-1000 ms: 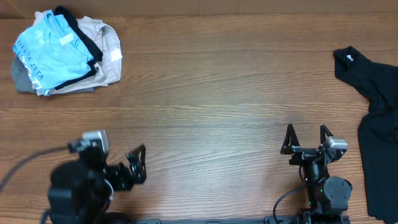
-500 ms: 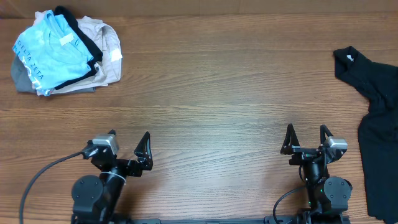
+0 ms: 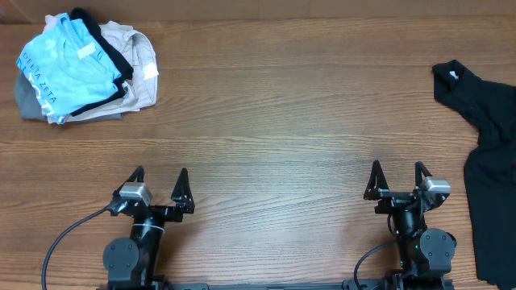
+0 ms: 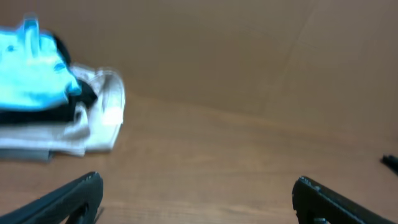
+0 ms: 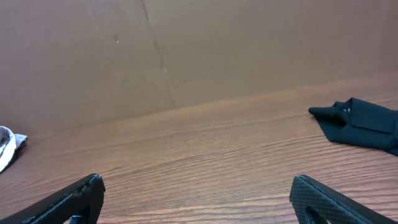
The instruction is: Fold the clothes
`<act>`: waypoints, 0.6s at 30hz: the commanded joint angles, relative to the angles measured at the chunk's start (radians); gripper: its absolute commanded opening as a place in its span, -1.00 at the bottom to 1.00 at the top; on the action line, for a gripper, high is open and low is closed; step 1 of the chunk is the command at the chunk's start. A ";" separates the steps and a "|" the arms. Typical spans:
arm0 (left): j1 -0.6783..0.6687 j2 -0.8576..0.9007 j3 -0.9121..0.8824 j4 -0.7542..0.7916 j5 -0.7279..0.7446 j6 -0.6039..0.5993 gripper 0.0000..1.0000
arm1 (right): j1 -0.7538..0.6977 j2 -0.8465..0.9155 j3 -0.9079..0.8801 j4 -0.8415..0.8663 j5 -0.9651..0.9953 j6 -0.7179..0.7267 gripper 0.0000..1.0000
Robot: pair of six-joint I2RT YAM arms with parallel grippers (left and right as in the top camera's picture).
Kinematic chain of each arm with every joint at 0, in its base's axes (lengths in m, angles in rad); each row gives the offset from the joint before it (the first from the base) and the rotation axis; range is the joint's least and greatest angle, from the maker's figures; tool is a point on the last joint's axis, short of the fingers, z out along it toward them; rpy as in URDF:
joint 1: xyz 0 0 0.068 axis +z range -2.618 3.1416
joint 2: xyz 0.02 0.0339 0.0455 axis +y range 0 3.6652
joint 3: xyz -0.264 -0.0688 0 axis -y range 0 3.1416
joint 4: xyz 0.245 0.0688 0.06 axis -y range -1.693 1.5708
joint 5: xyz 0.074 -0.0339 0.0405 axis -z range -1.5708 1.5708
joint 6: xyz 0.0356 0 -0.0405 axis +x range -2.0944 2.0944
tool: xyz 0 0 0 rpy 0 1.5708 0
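Left gripper (image 3: 160,174) and right gripper (image 3: 397,167) sat at the table's (image 3: 274,121) near edge, jaws wide apart; blue T-shirt (image 3: 64,68) heaped far left, black shirt (image 3: 492,161) sprawled far right.

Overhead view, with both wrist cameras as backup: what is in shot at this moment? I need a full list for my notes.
light blue T-shirt: one, light blue with white lettering, on top of the pile at the table's far left corner
black garment: one, black, a strip showing in that pile between the blue and the beige
beige garment: one, beige, right side of the same pile
grey garment: one, grey, at the bottom left of the pile
black shirt: one, black, lying loose at the right edge, partly out of frame
table: one, brown wood grain
left fingers: two, black, spread open, near edge, holding nothing
right fingers: two, black, spread open, near edge, holding nothing
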 commanded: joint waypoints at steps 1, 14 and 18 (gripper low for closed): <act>0.008 -0.014 -0.036 0.048 0.011 0.087 1.00 | -0.003 -0.012 -0.011 0.006 0.002 -0.004 1.00; 0.042 -0.014 -0.036 -0.036 -0.018 0.294 0.99 | -0.003 -0.012 -0.011 0.007 0.002 -0.004 1.00; 0.042 -0.014 -0.036 -0.037 -0.035 0.294 0.99 | -0.003 -0.012 -0.011 0.007 0.002 -0.004 1.00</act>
